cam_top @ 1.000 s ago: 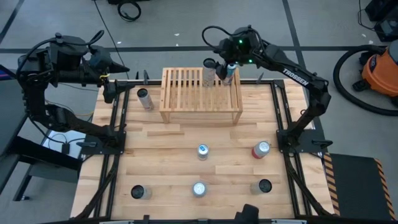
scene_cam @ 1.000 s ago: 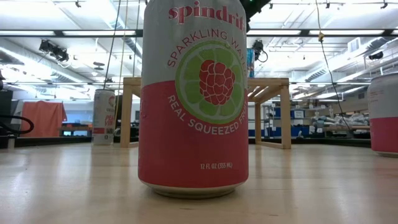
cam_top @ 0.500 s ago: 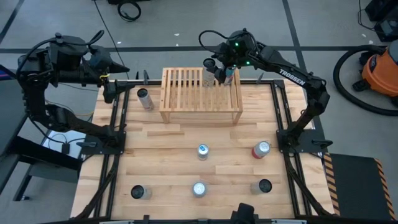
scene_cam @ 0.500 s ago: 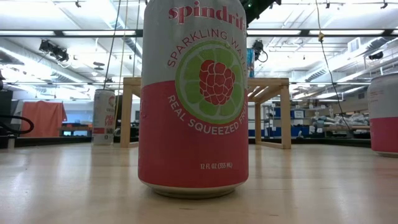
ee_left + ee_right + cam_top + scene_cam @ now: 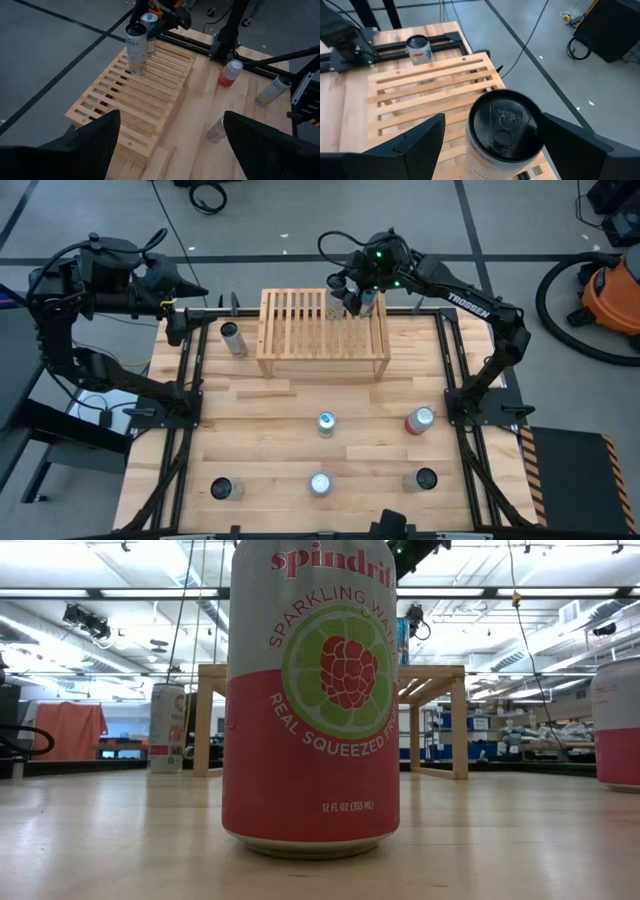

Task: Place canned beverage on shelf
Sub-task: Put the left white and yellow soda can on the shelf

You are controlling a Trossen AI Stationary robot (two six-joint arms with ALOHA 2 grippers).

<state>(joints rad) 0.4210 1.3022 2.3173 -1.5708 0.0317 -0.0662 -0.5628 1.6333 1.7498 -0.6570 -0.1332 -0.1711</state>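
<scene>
Cylindrical metal can [image 5: 504, 131] stands on slatted pale-wood shelf [image 5: 322, 328].

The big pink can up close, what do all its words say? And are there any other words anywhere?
"spindrift" (cut off), "SPARKLING WAT…", "REAL SQUEEZED FR…", "12 FL OZ (355 ML)": big pink can.
"TROSSEN": right arm.
Printing on the cans on the shelf: too blurred to read.

Even overhead lighting, soft shadows. Ceiling strip lights [image 5: 120, 592] glare in low view; near can [image 5: 312, 690] looms large.
</scene>
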